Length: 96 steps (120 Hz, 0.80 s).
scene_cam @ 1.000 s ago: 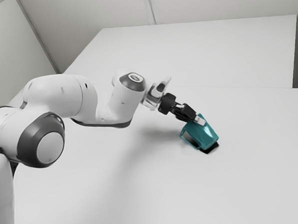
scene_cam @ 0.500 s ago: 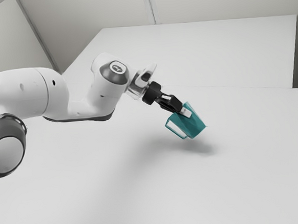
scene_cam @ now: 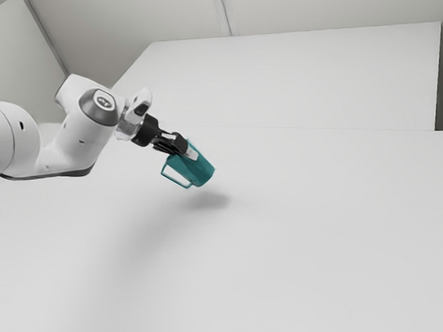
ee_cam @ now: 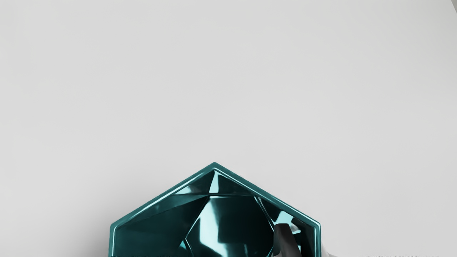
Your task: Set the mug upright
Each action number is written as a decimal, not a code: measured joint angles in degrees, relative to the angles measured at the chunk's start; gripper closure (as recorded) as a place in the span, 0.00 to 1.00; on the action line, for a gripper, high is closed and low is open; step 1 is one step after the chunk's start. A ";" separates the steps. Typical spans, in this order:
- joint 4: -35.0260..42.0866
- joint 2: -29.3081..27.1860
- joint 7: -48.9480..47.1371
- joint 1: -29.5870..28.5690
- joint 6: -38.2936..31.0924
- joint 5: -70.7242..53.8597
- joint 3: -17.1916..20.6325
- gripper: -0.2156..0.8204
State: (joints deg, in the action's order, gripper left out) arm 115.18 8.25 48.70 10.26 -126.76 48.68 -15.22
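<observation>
Pinching the tilted teal mug (scene_cam: 199, 171) by its wall (ee_cam: 317, 239), the gripper (scene_cam: 190, 153) holds it above the table (scene_cam: 322, 242).

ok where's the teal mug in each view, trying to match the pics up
Exterior view: the mug is just to the exterior view's left of centre, tilted in the gripper, above the table.
Wrist view: it is right at the gripper, its open mouth toward the camera and a dark finger reaching inside.
Shared landmark: the pale tabletop, behind the mug in both.
</observation>
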 joint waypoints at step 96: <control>-0.12 1.73 -13.26 -3.35 -1.07 -37.94 -0.25 0.97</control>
State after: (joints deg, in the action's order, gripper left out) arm 115.05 9.98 35.44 6.91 -127.83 10.74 -15.47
